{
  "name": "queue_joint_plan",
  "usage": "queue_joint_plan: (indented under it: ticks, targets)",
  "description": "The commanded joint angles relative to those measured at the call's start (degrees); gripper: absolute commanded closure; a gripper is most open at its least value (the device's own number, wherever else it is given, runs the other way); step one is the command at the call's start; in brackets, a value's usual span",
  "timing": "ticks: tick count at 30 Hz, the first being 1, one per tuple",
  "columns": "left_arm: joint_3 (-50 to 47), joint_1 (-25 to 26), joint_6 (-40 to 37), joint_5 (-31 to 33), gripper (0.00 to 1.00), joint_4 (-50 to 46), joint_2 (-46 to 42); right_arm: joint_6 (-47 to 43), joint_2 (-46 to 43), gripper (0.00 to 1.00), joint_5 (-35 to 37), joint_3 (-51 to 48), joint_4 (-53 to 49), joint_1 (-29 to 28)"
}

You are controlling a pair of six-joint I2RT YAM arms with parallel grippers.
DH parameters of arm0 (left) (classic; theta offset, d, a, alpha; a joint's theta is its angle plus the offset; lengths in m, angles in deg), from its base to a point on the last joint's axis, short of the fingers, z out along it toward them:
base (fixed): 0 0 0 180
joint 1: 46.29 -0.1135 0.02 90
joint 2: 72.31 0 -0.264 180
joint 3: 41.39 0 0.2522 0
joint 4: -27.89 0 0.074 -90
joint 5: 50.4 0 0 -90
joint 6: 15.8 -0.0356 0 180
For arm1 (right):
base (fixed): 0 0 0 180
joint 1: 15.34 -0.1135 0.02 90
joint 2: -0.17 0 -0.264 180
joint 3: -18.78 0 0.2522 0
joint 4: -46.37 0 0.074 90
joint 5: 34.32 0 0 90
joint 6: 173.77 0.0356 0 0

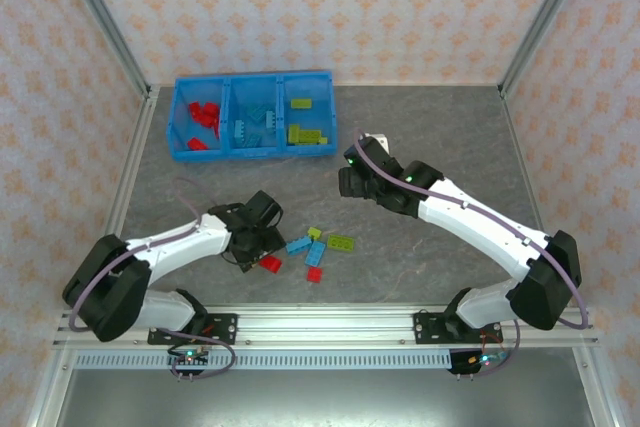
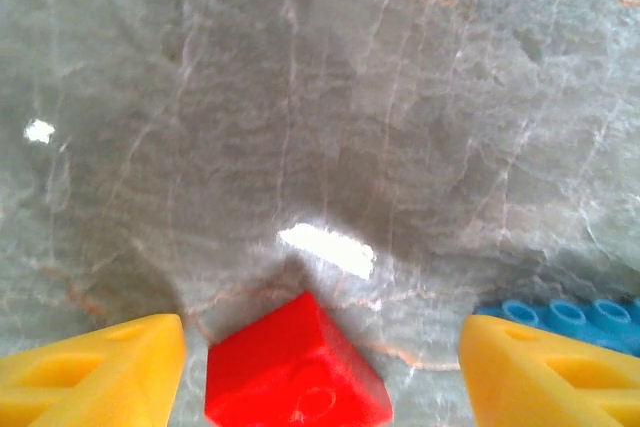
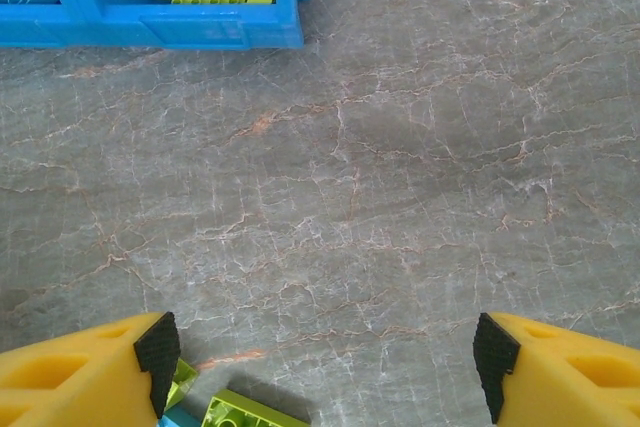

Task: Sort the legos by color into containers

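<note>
A bright blue tray is seen at the far side of the grey marbled desk, split by thin walls into three compartments. The left compartment is occupied by red legos, the middle one by light blue legos and the right one by lime green legos. Six loose legos are scattered on the desk nearer the arm bases, well apart from the tray: two red, two light blue and two lime green.

The left hand is set low over the leftmost of these, a red brick. Its yellow fingers are spread wide, one on each side of the brick. Bare desk is left showing on both sides, so the hand is released and nothing is grasped. A light blue brick, studs up, is partly hidden behind one finger.

The right hand is held above bare desk between the tray and the loose legos, near the tray's right end. Its fingers are likewise spread with nothing between them: released. In the right wrist view a lime green brick is seen just beside one finger at the bottom edge.
</note>
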Motion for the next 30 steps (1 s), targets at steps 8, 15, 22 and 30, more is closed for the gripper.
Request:
queue_joint_plan:
  ticks: [8,15,22,30]
  targets:
    - [0.5,1.7,15.6,-4.9,0.07,-2.9,0.9,2.5,-0.9,0.21,-0.2,-1.4,-1.2,0.3]
    - [3.9,1.7,14.8,-6.3,0.35,-1.0,10.9,3.9,-4.7,0.21,1.7,-3.8,-2.2,0.2]
    - [3.5,1.7,14.7,-5.0,0.67,0.3,11.0,4.6,-6.1,0.2,-4.0,-6.0,-0.5,0.3]
    - [11.4,-4.1,2.7,1.6,0.78,-2.0,4.4,5.2,-7.0,0.21,-30.3,-11.4,15.1,-2.4]
